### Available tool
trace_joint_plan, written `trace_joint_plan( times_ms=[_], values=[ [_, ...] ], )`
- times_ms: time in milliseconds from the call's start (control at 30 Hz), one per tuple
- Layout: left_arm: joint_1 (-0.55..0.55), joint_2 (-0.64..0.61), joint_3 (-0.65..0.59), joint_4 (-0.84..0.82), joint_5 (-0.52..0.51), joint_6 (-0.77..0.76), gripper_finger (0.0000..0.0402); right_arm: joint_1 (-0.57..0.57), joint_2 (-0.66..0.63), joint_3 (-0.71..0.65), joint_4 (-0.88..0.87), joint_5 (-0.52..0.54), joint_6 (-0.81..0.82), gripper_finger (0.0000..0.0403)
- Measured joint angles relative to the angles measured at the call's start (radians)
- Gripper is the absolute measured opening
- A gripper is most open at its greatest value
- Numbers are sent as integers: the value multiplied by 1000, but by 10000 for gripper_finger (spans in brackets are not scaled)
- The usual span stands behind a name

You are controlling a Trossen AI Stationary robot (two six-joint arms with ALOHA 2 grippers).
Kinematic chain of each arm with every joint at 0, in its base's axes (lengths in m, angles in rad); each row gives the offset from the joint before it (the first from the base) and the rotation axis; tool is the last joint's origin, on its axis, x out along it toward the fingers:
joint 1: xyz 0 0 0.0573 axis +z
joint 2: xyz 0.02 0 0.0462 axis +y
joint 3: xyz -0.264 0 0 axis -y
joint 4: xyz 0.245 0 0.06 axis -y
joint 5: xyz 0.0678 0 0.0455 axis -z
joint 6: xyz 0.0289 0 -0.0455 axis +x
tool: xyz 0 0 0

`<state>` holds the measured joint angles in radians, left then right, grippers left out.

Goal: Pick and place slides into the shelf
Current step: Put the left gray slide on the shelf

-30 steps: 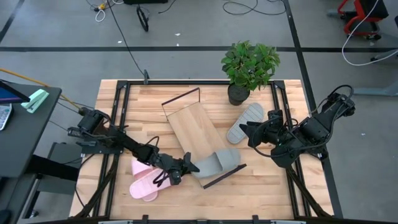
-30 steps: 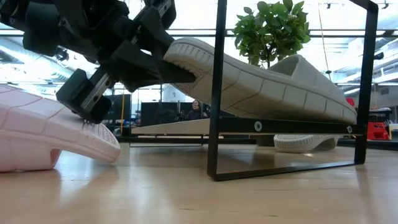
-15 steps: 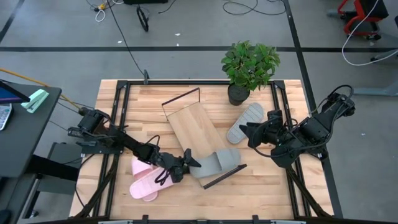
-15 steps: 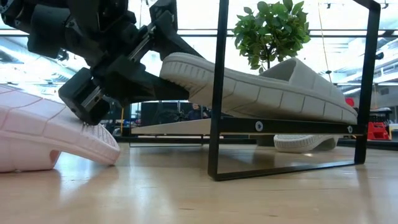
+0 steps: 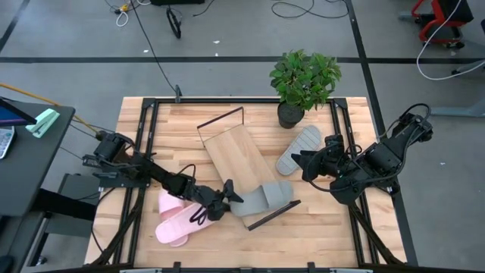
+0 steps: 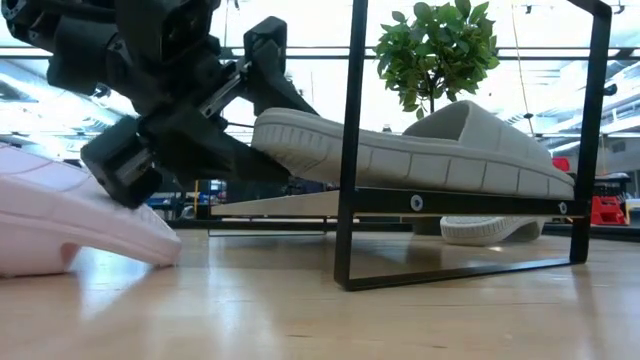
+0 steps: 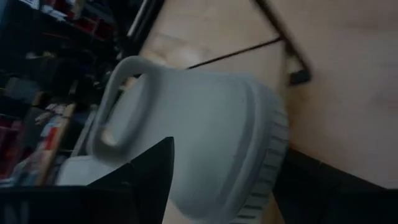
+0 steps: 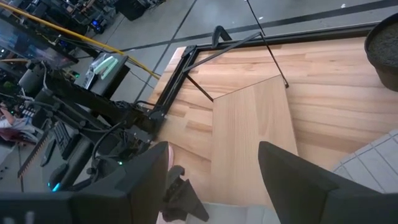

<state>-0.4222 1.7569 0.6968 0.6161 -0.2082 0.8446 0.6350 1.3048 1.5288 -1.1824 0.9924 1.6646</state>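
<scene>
Left gripper (image 5: 227, 199) now stands with its fingers spread wide beside the heel of the grey slide (image 5: 265, 200), where a second ago we had it pinched shut on that heel; half a second back the fingers were already parting. Released, the sandal has sunk: in the low view its heel (image 6: 290, 135) hangs lower than it did, while its toe end rests on the shelf (image 5: 235, 155) by the near black wire frame (image 6: 350, 150). We judge this slide placed, though not neatly (its heel overhangs the board's long side, so it may yet tip off).

Our right gripper (image 5: 307, 162) waits with fingers apart beside the second grey slide (image 5: 298, 149), which lies on the table next to the potted plant (image 5: 305, 82), off the shelf. The two pink slides (image 5: 176, 218) lie on the table under our left arm, also unplaced. So one of four is on the board, and three are left to fetch
</scene>
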Motion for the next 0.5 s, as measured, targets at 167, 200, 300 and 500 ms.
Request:
trace_joint_plan(
  times_ms=[167, 200, 300, 500],
  values=[
    [-5, -3, 21, -48, 41, -62, 246, 0, 0, 0, 0, -3, -5, 254],
    [-6, -3, 25, -55, 45, -74, 247, 0, 0, 0, 0, -3, -6, 254],
    [-6, -5, 34, -56, 52, -89, 247, 0, 0, 0, 0, -6, -9, 254],
    [3, -50, 36, -91, 123, -182, 246, 0, 0, 0, 0, -8, -10, 254]
  ],
)
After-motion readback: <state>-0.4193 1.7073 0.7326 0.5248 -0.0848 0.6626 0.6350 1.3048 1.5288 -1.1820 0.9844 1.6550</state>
